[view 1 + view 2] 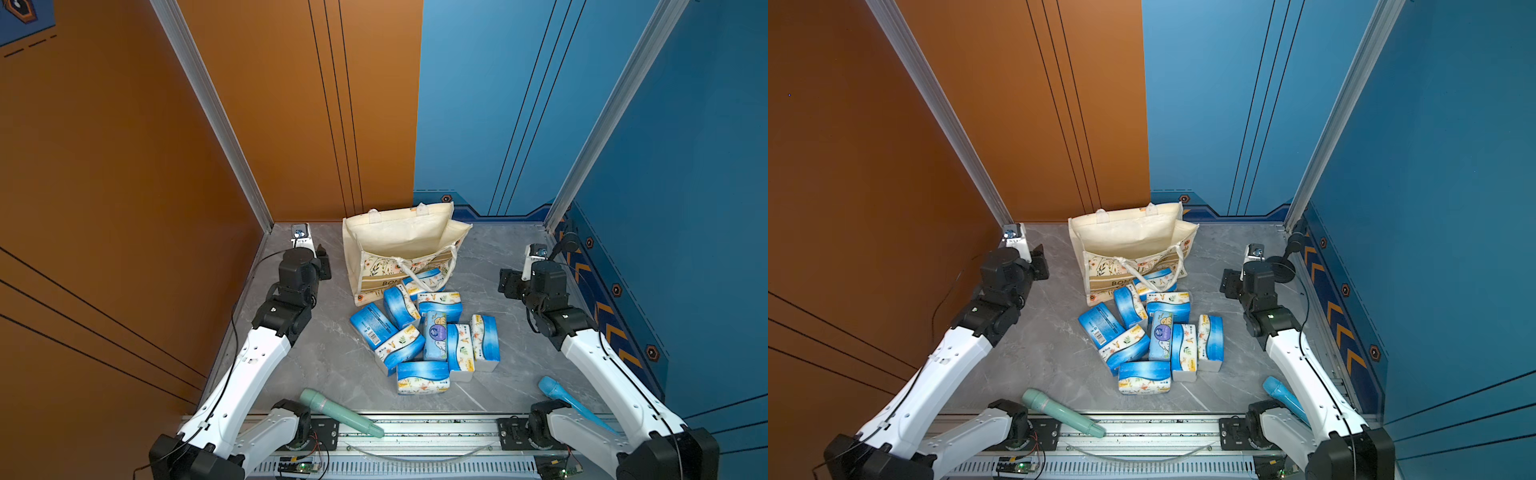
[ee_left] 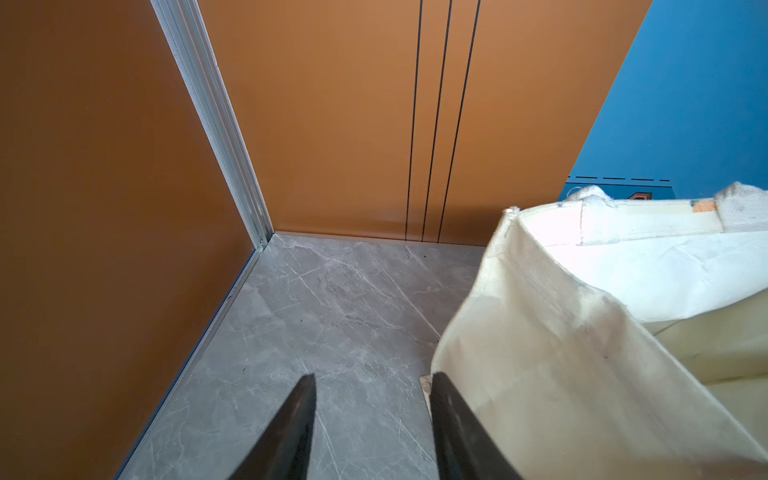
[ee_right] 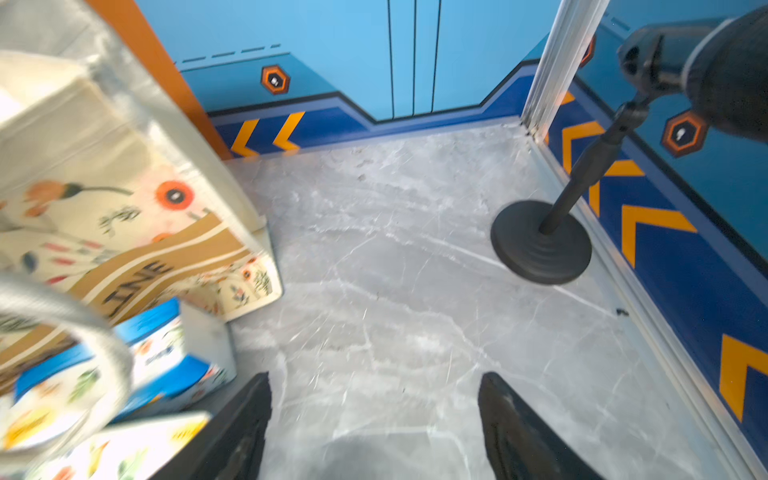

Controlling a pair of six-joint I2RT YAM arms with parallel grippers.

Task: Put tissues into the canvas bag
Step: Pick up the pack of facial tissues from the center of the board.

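Up top, in both top views, the bag (image 1: 399, 237) stands open at the back of the grey surface (image 1: 307, 357), mouth gaping, one handle (image 1: 419, 272) drooping down its front onto the tissues (image 1: 428, 332). That pile sits on the surface right in front of the bag, the nearest packs touching its printed face, and none shows inside it. The left pincer (image 1: 325, 261) hangs just beside the bag's left wall. The right pincer (image 1: 508, 284) is off to the bag's right, well apart from the pile. From up here I cannot tell how wide either one stands. Down front, a teal cylinder (image 1: 341, 412) lies by the rail, and a blue cylinder (image 1: 570, 398) lies by the right arm's base.

Over to the left wrist: left pincer (image 2: 374, 376), fingers parted, bare surface (image 2: 332, 311) between them, gripping nothing. One finger sits close against the bag (image 2: 561, 332); touching or not, I cannot tell.

Right wrist now, a bit blurred: right pincer (image 3: 376, 376) spread wide, empty, only marble between the fingers. Bag (image 3: 104, 166) and a couple of tissues (image 3: 174, 353) crowd one side, and a black stand (image 3: 540, 241) sits on the surface by the blue panel.
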